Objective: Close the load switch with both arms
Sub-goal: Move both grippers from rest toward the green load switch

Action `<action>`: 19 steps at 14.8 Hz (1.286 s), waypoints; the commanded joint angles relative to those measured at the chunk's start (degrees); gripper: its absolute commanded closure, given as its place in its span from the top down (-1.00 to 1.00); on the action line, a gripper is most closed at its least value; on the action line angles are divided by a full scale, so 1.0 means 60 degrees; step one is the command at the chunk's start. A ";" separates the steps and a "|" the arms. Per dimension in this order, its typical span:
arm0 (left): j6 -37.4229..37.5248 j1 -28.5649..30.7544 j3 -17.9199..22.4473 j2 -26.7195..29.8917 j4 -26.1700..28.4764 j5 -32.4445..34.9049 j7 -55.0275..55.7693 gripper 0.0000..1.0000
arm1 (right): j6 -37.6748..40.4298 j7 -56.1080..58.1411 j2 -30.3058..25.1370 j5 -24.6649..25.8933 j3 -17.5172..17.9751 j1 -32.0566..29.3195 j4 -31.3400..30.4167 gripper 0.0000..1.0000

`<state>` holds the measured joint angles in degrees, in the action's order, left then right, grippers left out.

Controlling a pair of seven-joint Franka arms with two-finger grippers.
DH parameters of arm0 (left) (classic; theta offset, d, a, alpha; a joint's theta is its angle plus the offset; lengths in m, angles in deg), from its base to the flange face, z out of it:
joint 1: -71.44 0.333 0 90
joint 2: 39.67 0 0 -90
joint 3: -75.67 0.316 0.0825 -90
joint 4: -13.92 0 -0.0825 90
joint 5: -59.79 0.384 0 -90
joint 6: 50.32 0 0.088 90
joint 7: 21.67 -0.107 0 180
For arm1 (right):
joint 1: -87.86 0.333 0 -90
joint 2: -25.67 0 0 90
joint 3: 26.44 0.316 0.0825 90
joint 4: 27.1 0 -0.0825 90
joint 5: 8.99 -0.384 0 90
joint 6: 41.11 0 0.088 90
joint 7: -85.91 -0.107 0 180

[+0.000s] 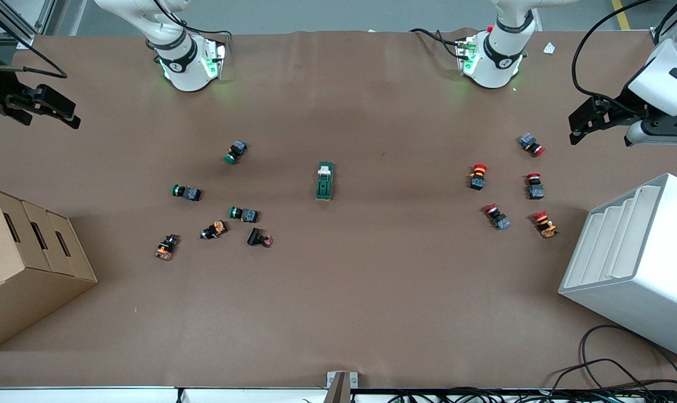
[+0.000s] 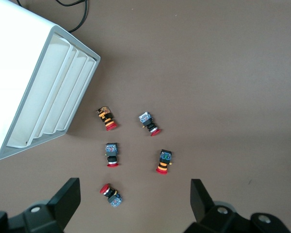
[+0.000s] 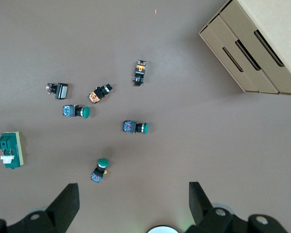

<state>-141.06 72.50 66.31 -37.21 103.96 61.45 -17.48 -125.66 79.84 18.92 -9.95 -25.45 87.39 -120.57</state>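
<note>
Nearest the camera, at the table's front edge, sits a small metal bracket (image 1: pixel 341 385). A white slotted rack (image 1: pixel 640 263) stands at my left arm's end of the table, and a cardboard box (image 1: pixel 25 263) with three slots stands at my right arm's end.

My left gripper (image 1: pixel 587 120) hangs in the air over the left arm's end of the table, fingers spread wide and holding nothing. Below it lie five red-capped push buttons (image 2: pixel 111 121), loosely grouped beside the rack.

My right gripper (image 1: pixel 50 106) hangs over the right arm's end of the table, fingers also spread apart and empty. Under it, three green-capped push buttons (image 3: pixel 136 127) lie scattered, with three other small parts (image 3: pixel 140 73), two of them orange and black, nearer the camera than those.

The load switch (image 1: pixel 325 181) lies flat on the brown table (image 1: pixel 372 291), in the middle between the two clusters of buttons and well apart from both grippers. It is a dark green block with its white lever end pointing toward my bases.
</note>
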 commanded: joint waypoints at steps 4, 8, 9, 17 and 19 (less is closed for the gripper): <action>0.0109 -0.0191 -0.0211 -0.0437 -0.0256 0.0075 0.0005 1.00 | -0.0088 0.0265 -0.0090 -0.0061 -0.0034 0.0049 -0.0023 1.00; -0.0664 -0.1068 -0.1030 -0.1595 -0.0198 0.0046 0.0441 1.00 | -0.0059 0.0383 -0.0091 -0.0046 -0.0034 0.0035 -0.0052 1.00; -0.0928 -0.1405 -0.1177 -0.1872 -0.0154 0.0060 0.0923 1.00 | -0.0044 0.0383 -0.0091 -0.0046 -0.0034 0.0035 -0.0081 1.00; -0.4370 -0.5446 -0.1530 -0.4084 -0.0197 0.1405 0.6779 1.00 | -0.0088 0.0369 -0.0091 -0.0061 -0.0034 0.0049 -0.0096 1.00; -0.4927 -0.6210 -0.1530 -0.4699 -0.0197 0.2209 0.8871 1.00 | -0.0073 0.0369 -0.0091 -0.0061 -0.0034 0.0049 -0.0096 1.00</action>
<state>-168.17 38.37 56.91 -61.66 104.18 70.57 26.24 -125.89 81.50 18.92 -9.97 -25.42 87.45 -120.67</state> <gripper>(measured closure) 0.000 0.000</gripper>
